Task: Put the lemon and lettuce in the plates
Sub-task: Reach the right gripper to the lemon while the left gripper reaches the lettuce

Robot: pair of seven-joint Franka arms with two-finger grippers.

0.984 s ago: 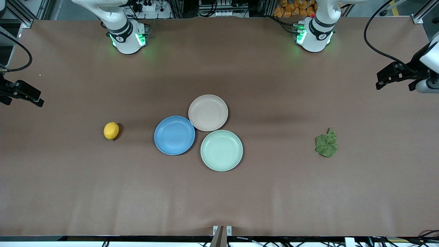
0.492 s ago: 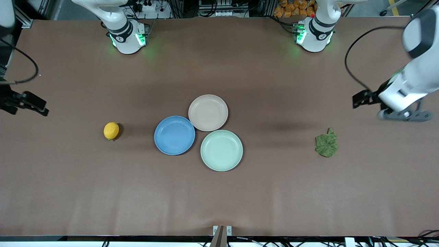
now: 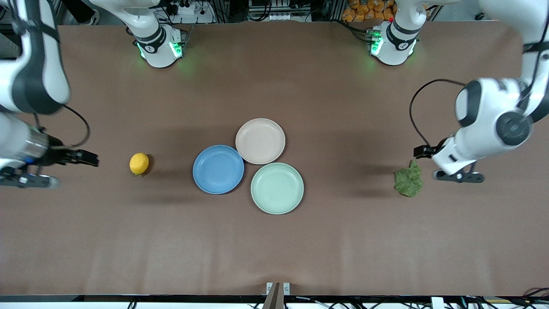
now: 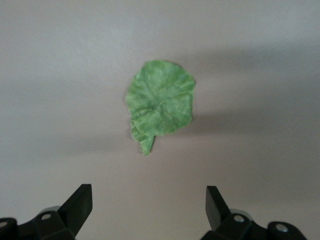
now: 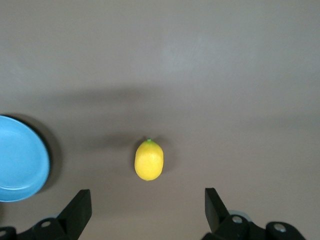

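The yellow lemon (image 3: pixel 139 163) lies on the brown table toward the right arm's end and shows in the right wrist view (image 5: pixel 149 160). The green lettuce (image 3: pixel 408 180) lies flat toward the left arm's end and shows in the left wrist view (image 4: pixel 160 104). The blue plate (image 3: pixel 218 169) and the beige-pink plate (image 3: pixel 260 140) sit empty and touching mid-table; the blue plate's rim shows in the right wrist view (image 5: pixel 20 159). My right gripper (image 3: pixel 25 181) (image 5: pixel 147 202) hangs open and empty over the table beside the lemon. My left gripper (image 3: pixel 458 176) (image 4: pixel 148 200) hangs open and empty beside the lettuce.
A pale mint-green plate (image 3: pixel 277 188) sits empty against the other two plates, nearest the front camera. Both arm bases stand along the table's edge farthest from the front camera. The table (image 3: pixel 343 240) is flat brown paper.
Both arms have swung in from the table's ends. The right gripper has moved toward the lemon and the left gripper toward the lettuce. Lemon, lettuce and plates have not moved.
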